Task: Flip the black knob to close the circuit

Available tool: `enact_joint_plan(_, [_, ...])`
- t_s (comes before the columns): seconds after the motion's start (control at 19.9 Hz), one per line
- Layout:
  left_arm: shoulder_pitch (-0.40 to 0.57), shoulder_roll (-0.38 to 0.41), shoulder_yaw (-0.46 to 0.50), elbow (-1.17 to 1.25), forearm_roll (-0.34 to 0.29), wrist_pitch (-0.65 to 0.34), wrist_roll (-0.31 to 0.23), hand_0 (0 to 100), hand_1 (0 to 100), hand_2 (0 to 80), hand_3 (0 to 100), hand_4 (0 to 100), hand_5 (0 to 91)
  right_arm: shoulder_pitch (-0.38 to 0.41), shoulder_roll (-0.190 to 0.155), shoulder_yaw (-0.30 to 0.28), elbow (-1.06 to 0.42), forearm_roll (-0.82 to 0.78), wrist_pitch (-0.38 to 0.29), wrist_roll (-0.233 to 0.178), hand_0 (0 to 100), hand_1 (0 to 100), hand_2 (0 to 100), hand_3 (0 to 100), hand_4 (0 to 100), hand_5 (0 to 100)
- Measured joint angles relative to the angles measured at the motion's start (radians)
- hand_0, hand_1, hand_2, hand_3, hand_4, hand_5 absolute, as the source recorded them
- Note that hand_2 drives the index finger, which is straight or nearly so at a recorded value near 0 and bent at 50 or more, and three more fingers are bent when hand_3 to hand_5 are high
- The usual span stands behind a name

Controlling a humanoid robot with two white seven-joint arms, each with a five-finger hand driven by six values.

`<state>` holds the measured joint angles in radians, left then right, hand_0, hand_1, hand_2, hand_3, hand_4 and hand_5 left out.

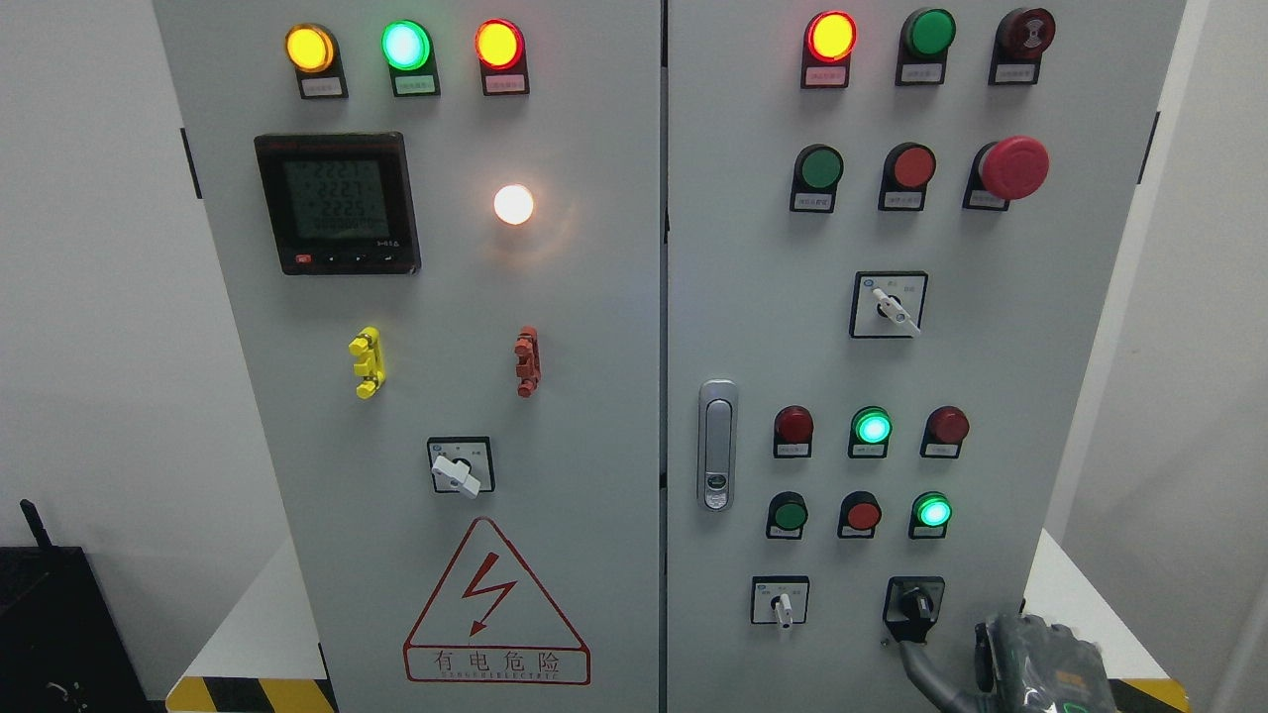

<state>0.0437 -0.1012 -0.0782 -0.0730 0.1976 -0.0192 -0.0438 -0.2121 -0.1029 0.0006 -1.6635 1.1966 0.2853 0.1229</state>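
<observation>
The black knob [913, 605] sits on its black plate at the lower right of the right cabinet door, its handle pointing down and slightly left. My right hand [1030, 662] comes in at the bottom right corner. One dark finger [926, 665] reaches up to just below the knob's plate; I cannot tell whether it touches the knob. The other fingers are cut off by the frame edge. My left hand is out of view.
A white selector switch [783, 602] sits left of the knob. Above are red and green lamps and buttons [871, 427], a door latch [717, 445] and a red mushroom stop button [1012, 166]. The left door carries a meter [337, 203] and a warning triangle [495, 606].
</observation>
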Motion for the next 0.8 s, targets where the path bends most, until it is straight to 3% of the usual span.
enact_joint_plan(0.8, [0.0, 0.0, 0.0, 0.0, 0.0, 0.0, 0.0, 12, 56, 0.0, 0, 0, 0.0, -0.029, 0.019, 0.0, 0.013, -0.001, 0.007, 0.007, 0, 7, 92, 100, 88, 91])
